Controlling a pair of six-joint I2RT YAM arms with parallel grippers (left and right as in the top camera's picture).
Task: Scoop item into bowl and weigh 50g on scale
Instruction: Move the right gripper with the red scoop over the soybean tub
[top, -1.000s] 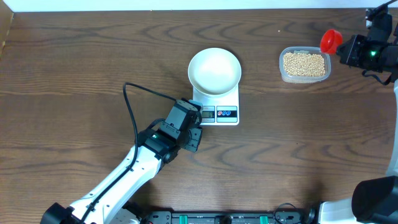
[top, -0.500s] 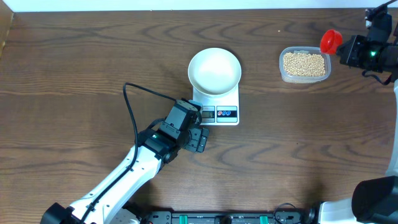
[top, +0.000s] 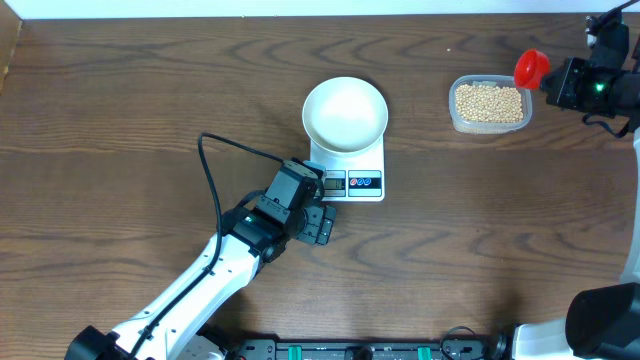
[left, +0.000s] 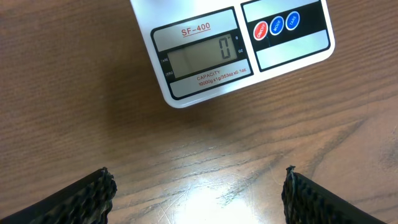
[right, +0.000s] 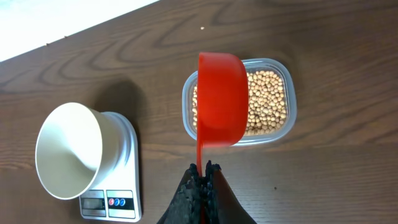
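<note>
Dark wood-grain table (top: 120, 100), white strip (top: 300, 8) along the far edge.
White scale (top: 357, 172) mid-table, long axis far-to-near, display nearest, reading 0, white bowl (top: 345, 112) on top; tan beans (top: 488, 103) in clear tub (top: 456, 120) at right. Wide-spread, empty left gripper (top: 322, 224); right gripper (right: 202, 180) clamped on red scoop (right: 222, 98) handle.

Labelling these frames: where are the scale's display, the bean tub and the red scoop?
scale's display (left: 202, 61), left wrist view, grey LCD.
bean tub (right: 291, 99), right wrist view, right rim.
red scoop (right: 221, 99), right wrist view, its cup.
</note>
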